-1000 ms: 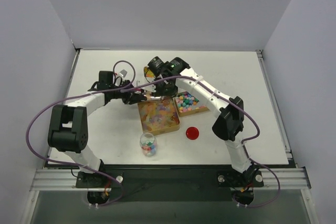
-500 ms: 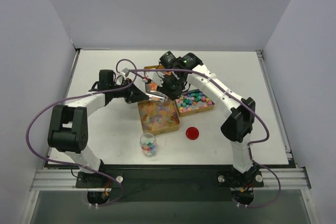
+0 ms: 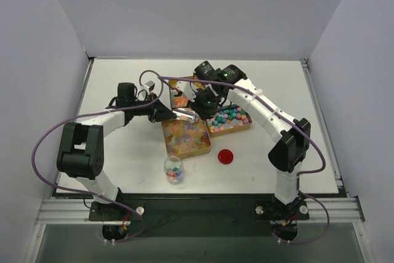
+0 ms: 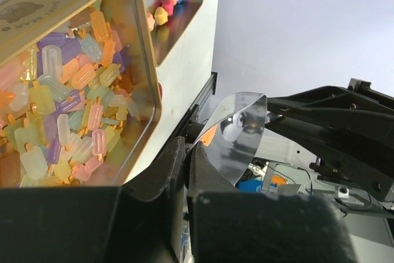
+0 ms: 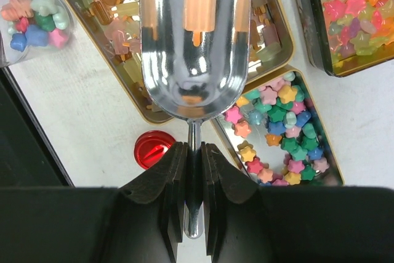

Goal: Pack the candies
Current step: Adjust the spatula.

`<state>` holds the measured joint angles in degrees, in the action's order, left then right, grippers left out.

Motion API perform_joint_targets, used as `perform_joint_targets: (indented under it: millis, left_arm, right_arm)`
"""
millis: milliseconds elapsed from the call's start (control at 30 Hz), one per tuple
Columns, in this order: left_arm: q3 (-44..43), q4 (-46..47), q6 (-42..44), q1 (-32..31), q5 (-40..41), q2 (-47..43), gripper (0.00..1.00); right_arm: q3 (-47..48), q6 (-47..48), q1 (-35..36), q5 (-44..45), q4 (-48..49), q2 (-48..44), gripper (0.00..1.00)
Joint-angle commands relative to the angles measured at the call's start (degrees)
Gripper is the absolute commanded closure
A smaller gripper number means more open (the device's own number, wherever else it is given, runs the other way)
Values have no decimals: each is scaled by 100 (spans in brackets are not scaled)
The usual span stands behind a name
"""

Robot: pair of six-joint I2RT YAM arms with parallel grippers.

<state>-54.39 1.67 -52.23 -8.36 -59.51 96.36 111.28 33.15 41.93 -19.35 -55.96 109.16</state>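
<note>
The candies fill open gold tins: popsicle shapes and stars. A small clear jar holds several star candies. My right gripper is shut on the handle of a metal scoop, held over the popsicle tin with one orange popsicle candy in its bowl. My left gripper has its jaws closed by that tin's far left corner. The scoop's lip sits right at its tips; I cannot tell whether it is pinched.
A flat red round lid lies on the table right of the jar. A third tin of translucent star candies stands behind the popsicle tin, partly hidden by my right arm. White walls enclose the table.
My right arm swung right, keeping the scoop over the popsicle tin's far edge. My left gripper barely shifted.
</note>
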Motion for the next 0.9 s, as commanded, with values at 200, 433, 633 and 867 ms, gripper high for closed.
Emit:
perform_joint_targets:
  millis: [200,433,633,867]
  left_arm:
    - [578,2545,-989,-96,-491,366,100]
    - [359,3206,-1482,-183,-773,542,85]
    - [578,4819,-2545,-201,-1124,665,100]
    - [843,6152,-3470,-131,-1160,762,100]
  right_arm:
    - [-493,472,262,-640,604,-765,100]
    - [-599,816,658,-438,604,-818,100]
    - [-582,703,562,-297,622,-713,100]
    - [-722,105,201,-472,613,-791,67]
